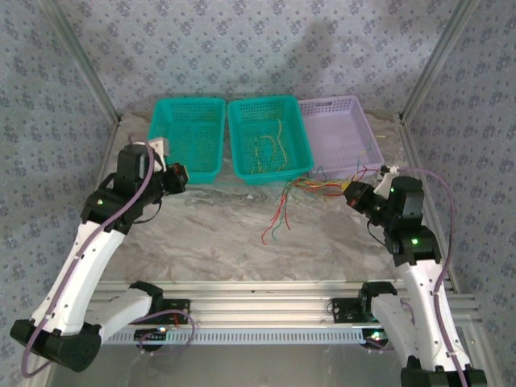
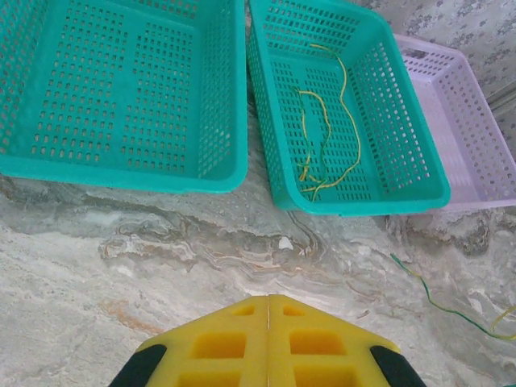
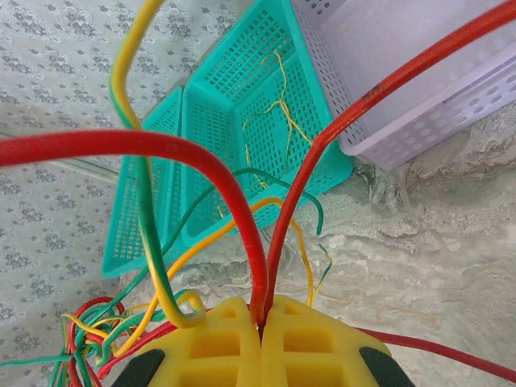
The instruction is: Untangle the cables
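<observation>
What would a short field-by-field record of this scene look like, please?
left gripper: shut, holding nothing, over the table
right gripper: shut on a red cable
tangle: red, green and yellow cables on the table, by the right gripper
middle teal basket: a few yellow-green cables inside
left teal basket: left end of the row
purple basket: right end of the row

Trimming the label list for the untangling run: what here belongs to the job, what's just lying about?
In the job: tangle of thin red, green and yellow wires; thin red wire pinched in the right gripper; yellow-green wires in the middle teal plastic basket.
Lying about: left teal plastic basket; lilac plastic basket; left gripper, shut on nothing.
</observation>
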Controlling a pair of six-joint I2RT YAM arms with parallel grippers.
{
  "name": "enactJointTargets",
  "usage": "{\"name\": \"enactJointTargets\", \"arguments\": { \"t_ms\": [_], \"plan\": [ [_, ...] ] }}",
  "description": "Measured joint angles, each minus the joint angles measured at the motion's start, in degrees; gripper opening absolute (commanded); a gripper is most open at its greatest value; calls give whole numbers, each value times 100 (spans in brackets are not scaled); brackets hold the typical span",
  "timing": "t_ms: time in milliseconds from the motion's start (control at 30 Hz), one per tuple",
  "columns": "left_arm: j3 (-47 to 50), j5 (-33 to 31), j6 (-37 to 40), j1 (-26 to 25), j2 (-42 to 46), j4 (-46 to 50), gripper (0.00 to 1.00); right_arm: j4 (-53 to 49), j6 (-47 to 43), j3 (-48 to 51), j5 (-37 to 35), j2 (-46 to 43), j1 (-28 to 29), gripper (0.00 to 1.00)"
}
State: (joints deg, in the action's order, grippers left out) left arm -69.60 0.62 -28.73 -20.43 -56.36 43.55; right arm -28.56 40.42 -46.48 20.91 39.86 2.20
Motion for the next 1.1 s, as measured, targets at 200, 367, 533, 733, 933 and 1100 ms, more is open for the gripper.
{"name": "enactJointTargets", "arguments": {
  "t_ms": [200, 367, 533, 733, 933, 1100],
  "plan": [
    [-2, -24, 24, -52, -2, 2, 0, -260, -131, -129, -2, -13, -37, 0],
    [-2, -4, 24, -76, 0, 0, 0, -411, -59, -151, -153, -120, -146, 0],
    [35, -308, 81, -68, 79, 144, 0, -715, 42, -157, -1300, -168, -367, 0],
    [350, -319, 87, -59, 264, 197, 0, -780, 42, -162, -1703, 39, -328, 0],
    [433, -323, 85, -59, 304, 308, 0, -1054, 79, -326, -2002, 177, -262, 0],
    [433, -409, 76, -59, 391, 350, 0, -1353, 398, -450, -2444, 72, -238, 0]
  ]
}}
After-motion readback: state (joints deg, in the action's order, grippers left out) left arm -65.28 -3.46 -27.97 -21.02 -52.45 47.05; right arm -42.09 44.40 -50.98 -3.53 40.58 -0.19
